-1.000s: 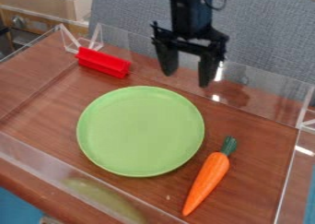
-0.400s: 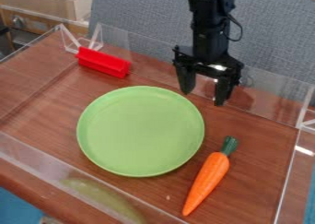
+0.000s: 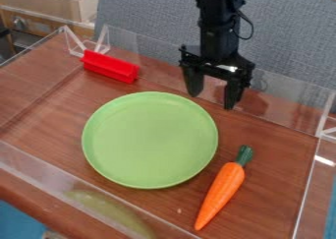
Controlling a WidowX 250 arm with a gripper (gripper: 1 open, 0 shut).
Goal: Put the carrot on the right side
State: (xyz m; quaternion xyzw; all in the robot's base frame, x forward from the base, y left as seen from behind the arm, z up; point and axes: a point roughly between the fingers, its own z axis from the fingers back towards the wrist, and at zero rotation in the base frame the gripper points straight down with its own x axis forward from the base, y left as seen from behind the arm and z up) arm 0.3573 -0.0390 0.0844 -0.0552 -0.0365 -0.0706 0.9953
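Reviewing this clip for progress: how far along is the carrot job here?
Nothing looks done: the carrot lies untouched on the table, right of the green plate. In hand: the gripper hangs open and empty above the plate's far edge, well short of the carrot. Left: reaching it, grasping, and placing it on the right side.

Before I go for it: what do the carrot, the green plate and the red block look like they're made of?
Carrot: probably moulded plastic, smooth orange body with a soft sheen and a dark green stem tip. Green plate: likely plastic, an even matte green with a slightly raised rim. Red block: matte, an even red with no bright highlight; plastic or painted wood, the view can't settle which.
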